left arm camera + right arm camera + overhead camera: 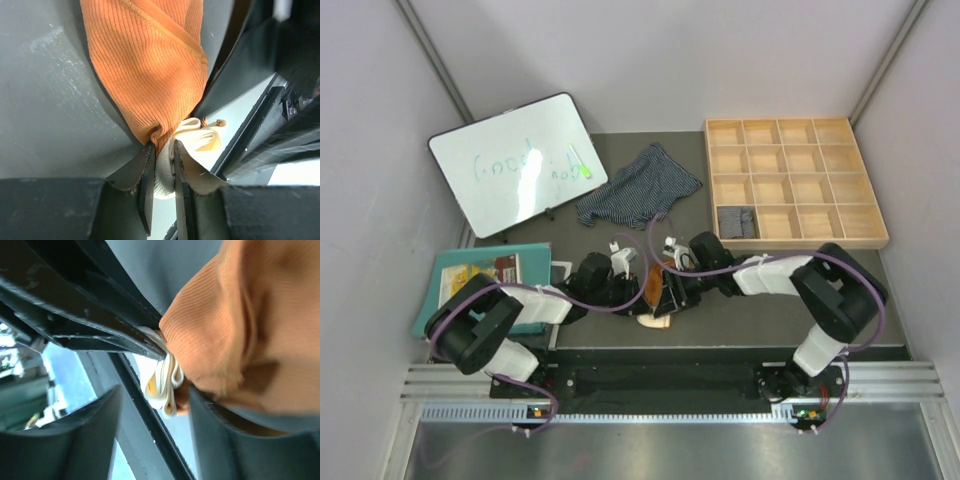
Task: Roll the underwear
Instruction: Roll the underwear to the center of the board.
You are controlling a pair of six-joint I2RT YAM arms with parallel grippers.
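The left gripper (162, 150) pinched the rust-orange pair (150, 65) at its bunched cream waistband. The right gripper (155, 395) gaped loose beside that cloth, near-middle of the dark table (750, 305). The navy striped pair (640, 185) lay farther back, between pale walls (650, 60).

Left wrist cam is getting crisp ribbing on the rust-orange pair (150, 65) just ahead of the left claw (162, 147), though its fingers (145, 192) are going near black. Right wrist cam is smearing: cloth against the right claw (155, 392) is blurring, a bluish patch blowing out beyond it. Top view is looking evenly lit from above, whiteboard (518, 165) glaring white past both claws, soft shadows pooling under them
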